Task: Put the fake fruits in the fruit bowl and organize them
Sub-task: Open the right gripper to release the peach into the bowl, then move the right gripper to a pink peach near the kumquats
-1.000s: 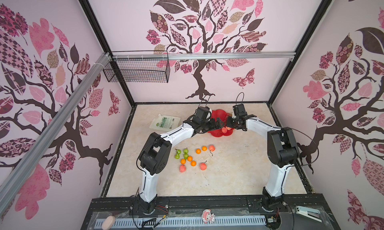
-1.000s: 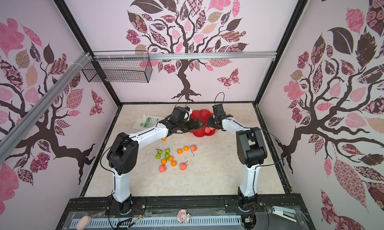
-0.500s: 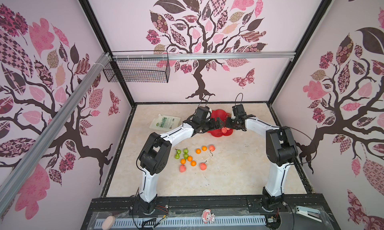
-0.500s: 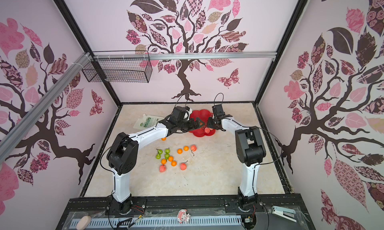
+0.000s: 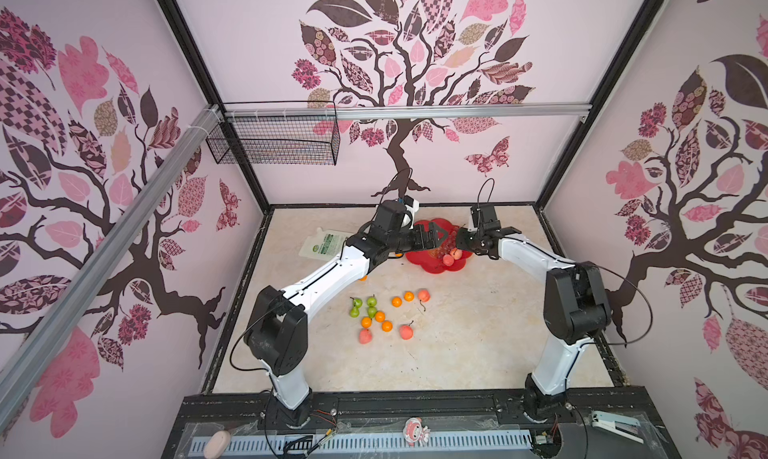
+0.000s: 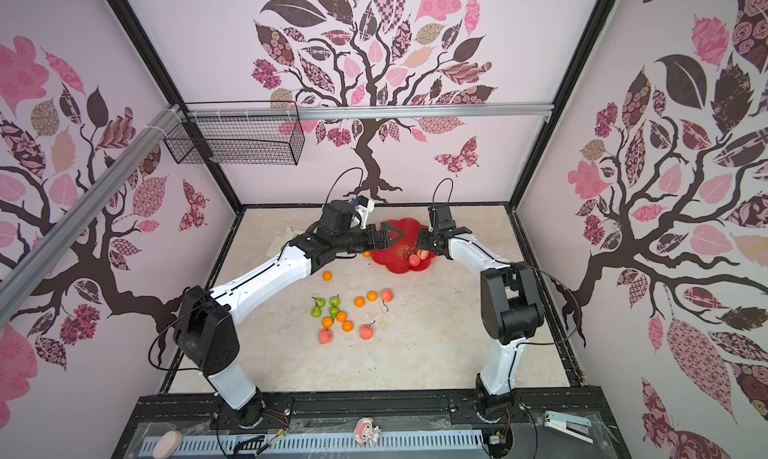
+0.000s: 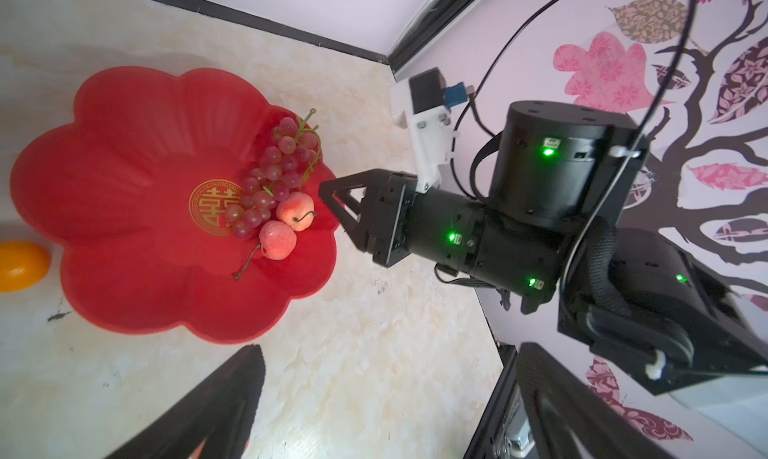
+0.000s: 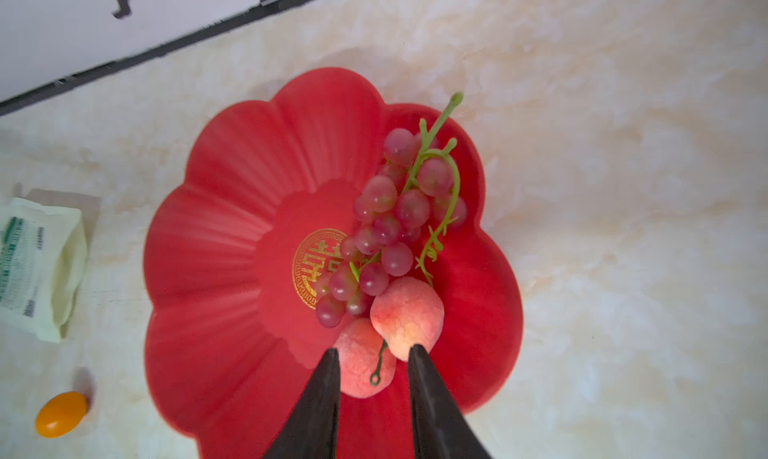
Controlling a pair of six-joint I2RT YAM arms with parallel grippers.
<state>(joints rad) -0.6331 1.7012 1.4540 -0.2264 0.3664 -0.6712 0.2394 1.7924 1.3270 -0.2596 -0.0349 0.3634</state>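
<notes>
Since a second ago the right gripper (image 8: 374, 351) has gone from closed to partly open. Its fingers (image 8: 326, 382) now stand apart over the right side of the fruit bowl (image 8: 216, 236), clamping nothing, with a peach stem (image 8: 377, 367) lying free in the gap. That reads as a release: the peach (image 8: 407, 311) now rests in the bowl, touching a second peach (image 8: 357, 355) and the tip of the grape bunch (image 8: 386, 228). Three fruits are in, and this arm looks free to fetch another. The left gripper (image 7: 388, 347) hovers wide open and empty over the bowl's left edge, as before.

The grape bunch lies flat. Its long axis runs from the gold centre mark out toward the far-right rim, with the green stem end pointing far right. Out on the bench (image 5: 457, 332), pears (image 5: 371, 301), oranges (image 5: 397, 301) and three peaches (image 5: 406, 331) wait near the middle. One orange (image 8: 61, 413) sits just left of the bowl.
</notes>
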